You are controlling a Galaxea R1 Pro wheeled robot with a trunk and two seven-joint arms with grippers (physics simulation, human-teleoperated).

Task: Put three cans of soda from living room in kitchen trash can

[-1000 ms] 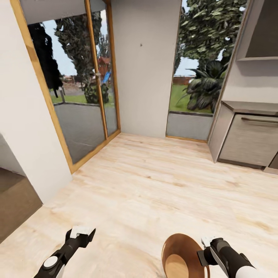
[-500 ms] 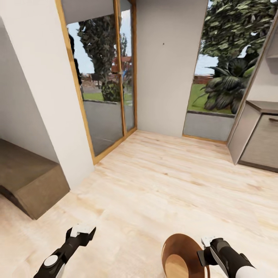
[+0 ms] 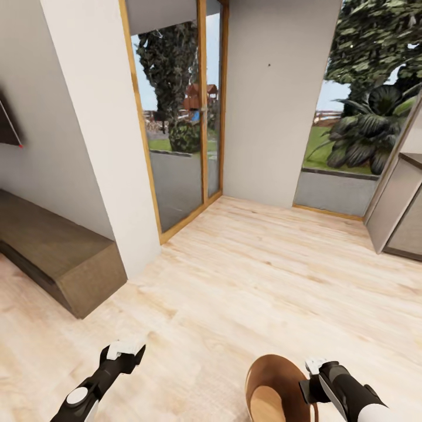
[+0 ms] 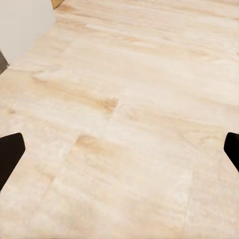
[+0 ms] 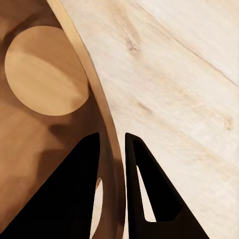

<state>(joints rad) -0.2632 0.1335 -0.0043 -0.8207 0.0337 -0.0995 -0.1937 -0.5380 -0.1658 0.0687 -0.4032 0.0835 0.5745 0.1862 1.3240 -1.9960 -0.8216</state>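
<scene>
My right gripper [image 3: 309, 380] is shut on the rim of the copper-brown trash can [image 3: 274, 391], which I carry low in front of me. In the right wrist view the gripper [image 5: 113, 174] has one black finger inside the wall and one outside, and the trash can [image 5: 45, 89] shows a bare pale bottom. My left gripper [image 3: 124, 351] hangs open over the wood floor, its fingertips [image 4: 11, 154] spread wide with nothing between them. The soda cans are out of view.
A long low dark-wood cabinet [image 3: 58, 252] runs along the left wall under a black television corner [image 3: 8, 126]. A white wall column [image 3: 105, 146] and a wood-framed glass door [image 3: 181, 129] stand ahead. Grey kitchen cabinets [image 3: 401, 214] stand at the right edge.
The camera has turned left: the kitchen cabinets slid toward the right edge, and the low cabinet and television corner came into view. Both arms hold the same pose.
</scene>
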